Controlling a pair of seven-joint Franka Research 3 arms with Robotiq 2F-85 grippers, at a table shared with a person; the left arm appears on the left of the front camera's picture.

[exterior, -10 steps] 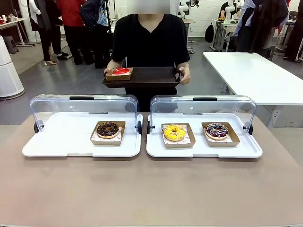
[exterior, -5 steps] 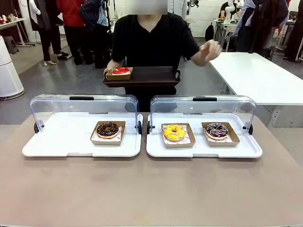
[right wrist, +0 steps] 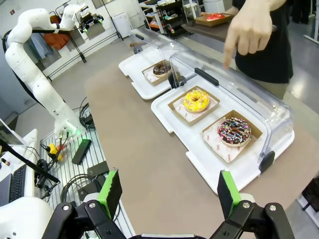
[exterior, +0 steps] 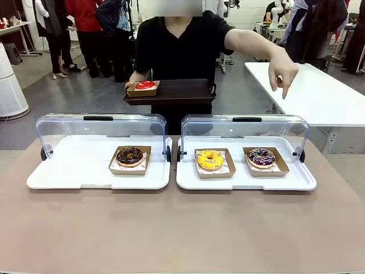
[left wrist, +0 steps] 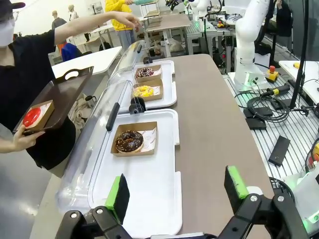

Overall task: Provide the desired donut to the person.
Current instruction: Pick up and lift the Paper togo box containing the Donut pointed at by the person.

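One hand [right wrist: 251, 32] points, perhaps at the purple donut [right wrist: 234, 131]; right-wrist view clearer.

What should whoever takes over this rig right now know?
Left gripper: open, empty. Right gripper: open, empty.
Person's hand points down over the sprinkled donut, right case, beside the yellow donut.
Chocolate donut in left case.
Person's tray holds a red donut.
Done: nothing picked.
Left: likely move the sprinkled donut to the tray.
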